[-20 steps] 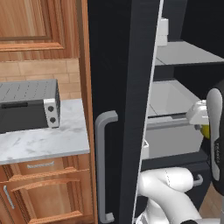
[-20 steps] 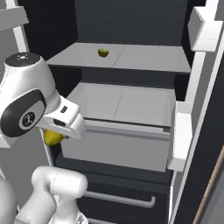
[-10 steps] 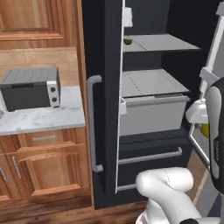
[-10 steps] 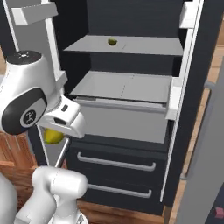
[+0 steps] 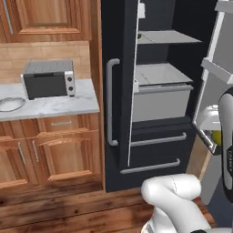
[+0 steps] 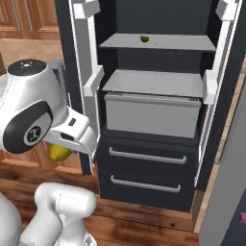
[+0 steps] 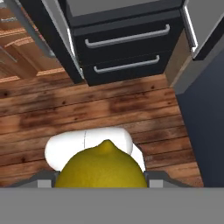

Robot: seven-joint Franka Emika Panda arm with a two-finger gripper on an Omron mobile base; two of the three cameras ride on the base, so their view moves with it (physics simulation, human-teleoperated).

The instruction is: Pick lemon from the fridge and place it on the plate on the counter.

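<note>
My gripper (image 7: 101, 176) is shut on the lemon (image 7: 101, 168), a yellow fruit that bulges between the fingers in the hand view, above the wooden floor. The lemon (image 6: 58, 152) hangs under the white hand, left of the open fridge (image 6: 153, 115). From the left base view the lemon (image 5: 215, 136) shows at the right edge, by the fridge's right door. The plate (image 5: 10, 103) lies at the far left of the marble counter (image 5: 68, 108), well away from the gripper (image 5: 214, 134).
A grey box oven (image 5: 49, 78) stands on the counter beside the plate. The fridge's left door with its bar handle (image 5: 110, 102) juts out between counter and hand. A small yellow-green fruit (image 6: 143, 38) sits on the top shelf. Wooden floor (image 7: 109, 105) lies below.
The whole picture has shifted: the base has backed away from the fridge, so more of the counter, cabinets and floor shows. The lemon stays held in the shut gripper.
</note>
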